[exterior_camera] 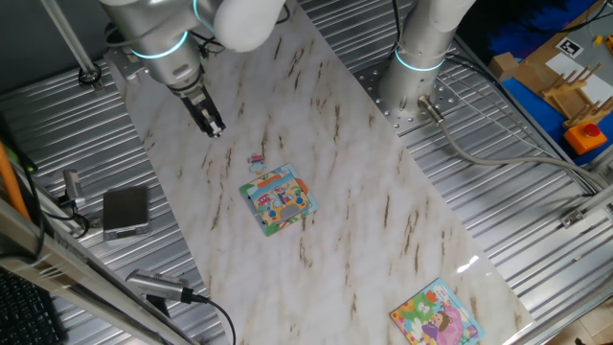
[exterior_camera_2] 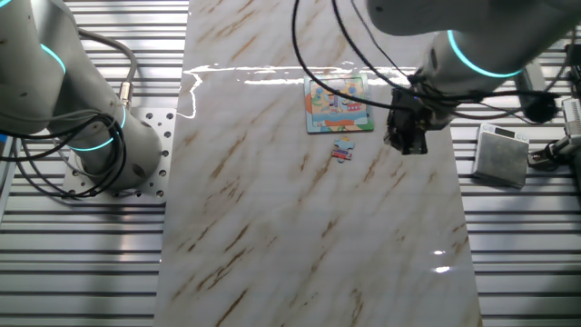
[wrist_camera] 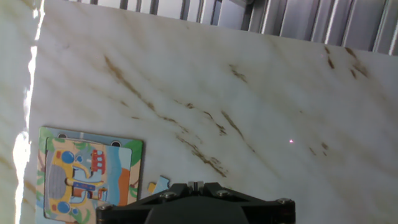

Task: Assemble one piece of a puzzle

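The puzzle (exterior_camera: 279, 199) is a small square with a light-blue border and lies flat on the marble board. It also shows in the other fixed view (exterior_camera_2: 339, 104) and at the lower left of the hand view (wrist_camera: 87, 177). The piece (exterior_camera: 257, 162) is a tiny fragment lying loose just beside the puzzle's edge (exterior_camera_2: 342, 151). In the hand view (wrist_camera: 160, 185) it is partly hidden by the hand. My gripper (exterior_camera: 211, 125) hangs above the board, off to the side of the piece (exterior_camera_2: 406, 136). Its fingers are together and hold nothing (wrist_camera: 196, 185).
A second puzzle (exterior_camera: 436, 314) with a pink-purple figure lies at the board's near corner. A grey box (exterior_camera: 125, 211) sits on the ribbed metal table beside the board (exterior_camera_2: 502, 154). Another arm's base (exterior_camera: 421, 57) stands at the far side (exterior_camera_2: 100, 136).
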